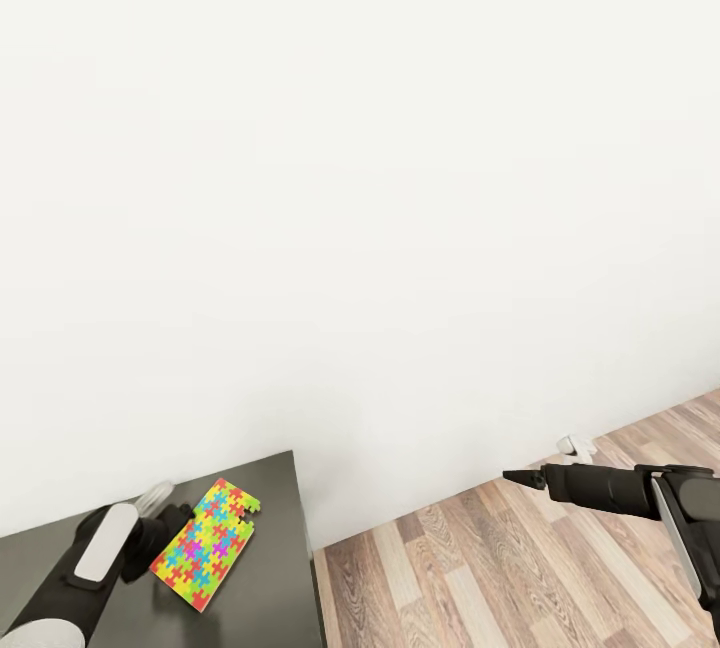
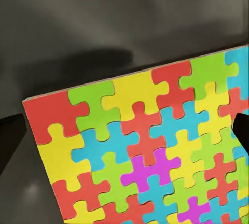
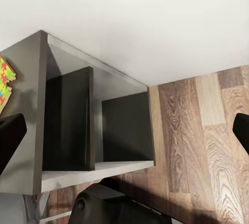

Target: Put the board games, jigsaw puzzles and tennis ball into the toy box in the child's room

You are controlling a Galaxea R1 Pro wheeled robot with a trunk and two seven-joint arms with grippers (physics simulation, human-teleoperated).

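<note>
1. Left hand (image 1: pixel 160 538) sits at about seven o'clock in the head view, low over the dark counter (image 1: pixel 270 488); it appears clamped on the near edge of the jigsaw puzzle (image 1: pixel 205 546), whose bright interlocking pattern spreads across the left wrist view (image 2: pixel 145 151). From the wrist the box looks tilted, one corner raised off the dark surface, though whether the far end rests on the counter I cannot tell

2. Risk, as I judge it: a thin, flat box pinched at one edge can pivot or slide out when the arm swings, and a low carry could catch its trailing corner on the counter

3. Right hand (image 1: pixel 530 478) hangs at four o'clock over the wood floor (image 1: pixel 480 568), well apart from the counter, fingers drawn to a point and empty. Its wrist view looks at the open cabinet shelves (image 3: pixel 93 130) below the counter

4. White wall (image 1: pixel 360 178) lies at twelve o'clock. With the toy box outside these views, the carry runs blind until the head turns, so a misjudged release is possible
</note>
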